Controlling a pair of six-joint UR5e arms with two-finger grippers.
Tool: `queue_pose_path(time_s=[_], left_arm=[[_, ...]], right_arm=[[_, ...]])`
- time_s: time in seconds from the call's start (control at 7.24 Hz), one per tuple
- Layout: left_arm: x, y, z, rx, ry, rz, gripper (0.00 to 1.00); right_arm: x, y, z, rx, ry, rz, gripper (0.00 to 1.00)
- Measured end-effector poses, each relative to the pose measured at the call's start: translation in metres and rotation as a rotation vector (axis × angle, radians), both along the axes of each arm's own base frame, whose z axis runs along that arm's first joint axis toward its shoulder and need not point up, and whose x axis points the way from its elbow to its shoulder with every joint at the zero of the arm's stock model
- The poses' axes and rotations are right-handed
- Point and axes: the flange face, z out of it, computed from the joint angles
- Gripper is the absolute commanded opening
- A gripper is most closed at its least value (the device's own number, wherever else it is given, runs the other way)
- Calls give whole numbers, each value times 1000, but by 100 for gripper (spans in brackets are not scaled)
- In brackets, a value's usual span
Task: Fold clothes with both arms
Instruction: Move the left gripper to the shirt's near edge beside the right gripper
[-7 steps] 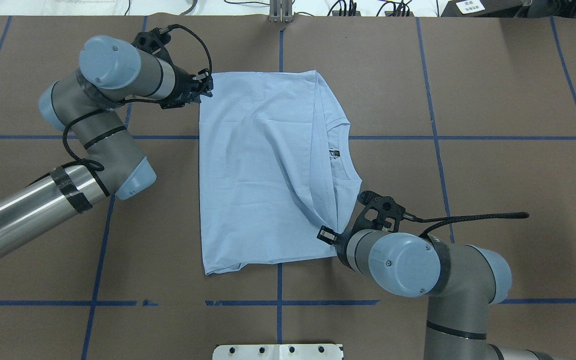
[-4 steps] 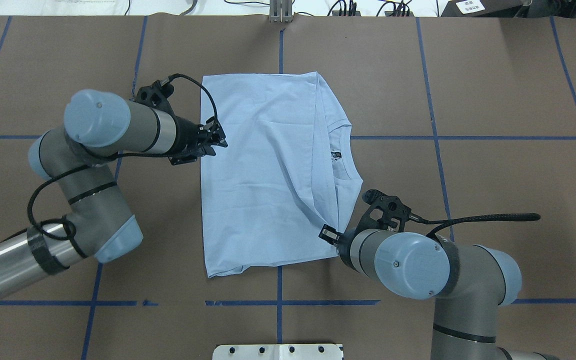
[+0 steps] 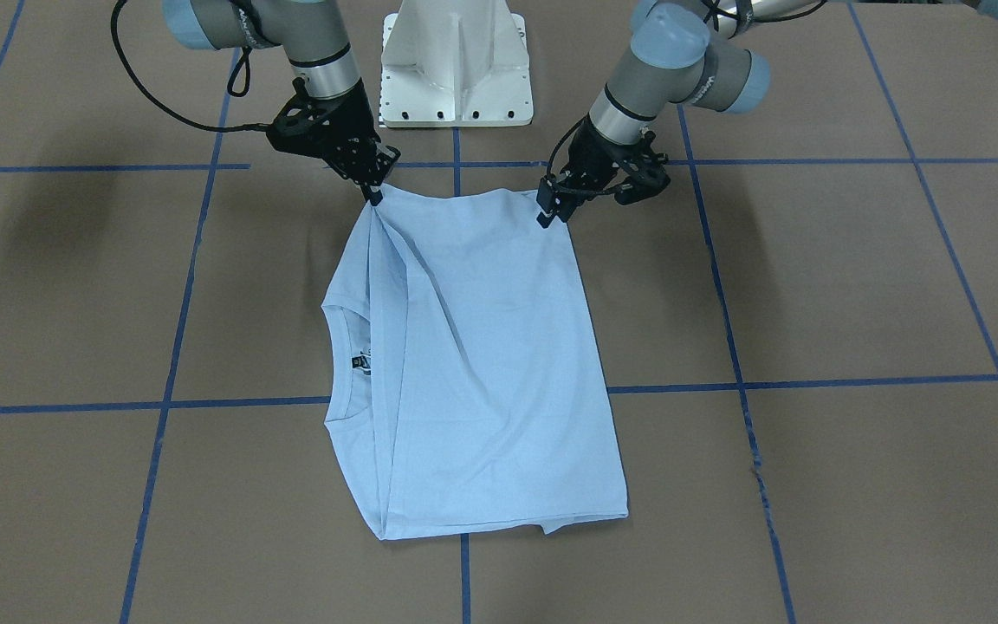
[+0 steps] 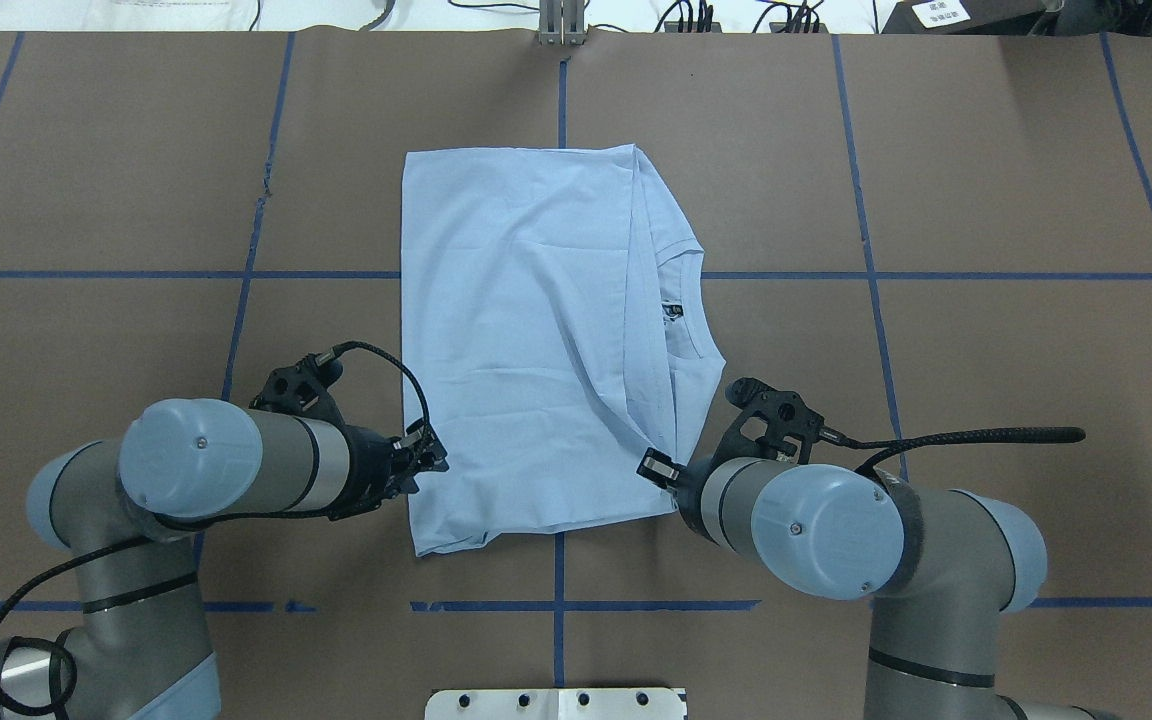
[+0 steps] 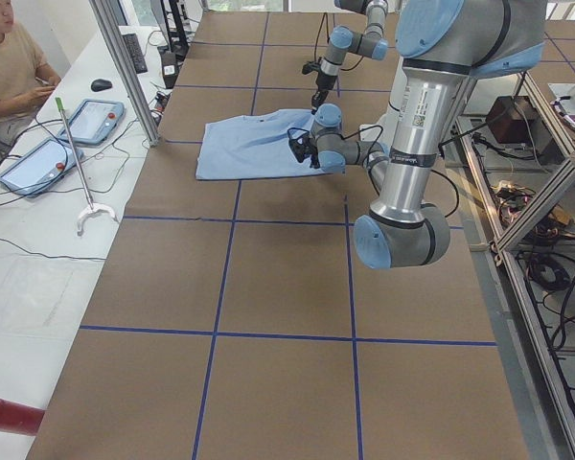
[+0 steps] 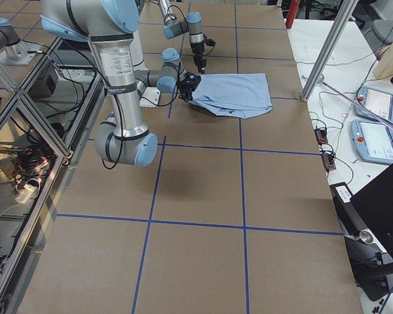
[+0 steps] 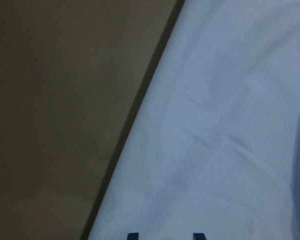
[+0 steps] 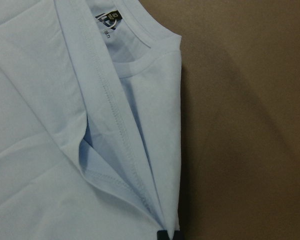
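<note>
Log entry: the light blue T-shirt [image 4: 526, 340] lies flat in the middle of the brown table [image 4: 986, 150], folded lengthwise into a tall rectangle that crosses one of the blue tape lines [image 4: 1036, 275]. Its neck opening faces the robot's right side, and the dark label [image 4: 671, 308] shows inside the collar [image 8: 140, 30]. The short edge nearest the white base [image 3: 456, 61] is where both arms work. The right gripper [image 4: 651, 467] sits at the near right corner, pressed together on the cloth. From the right wrist camera I see the doubled hems run down into its dark tip, and creases in the shirt converge on that point, so I read it as pinching the corner. The left gripper [image 4: 428, 462] is low at the near left corner, just at the shirt's side edge. In the left wrist camera its two fingertips [image 7: 132, 236] show spread apart with cloth under and between them, not closed on anything. The print on the chest is not visible to me — only plain fabric faces up. The far short edge lies flat, well apart from both grippers.
</note>
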Motion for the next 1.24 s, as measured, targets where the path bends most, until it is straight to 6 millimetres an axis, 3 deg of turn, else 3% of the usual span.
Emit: queue_pose_path(time_s=[0.28,0.69,0.83,0.97,1.24], left_arm=[[8,21,3,-30,-40,9,47],[14,29,6,-77,-51,5,45],[17,34,9,-83,-58,13,40],[19,37,10,-85,-63,18,0],[20,38,10,-90,-63,20,0]], right_arm=[[0,0,0,0,-1,0,0],[1,1,-2,1,-3,0,0],[1,1,-2,1,-4,-1,0],[1,1,-2,1,-4,-1,0],[2,1,-2,2,-6,-1,0]])
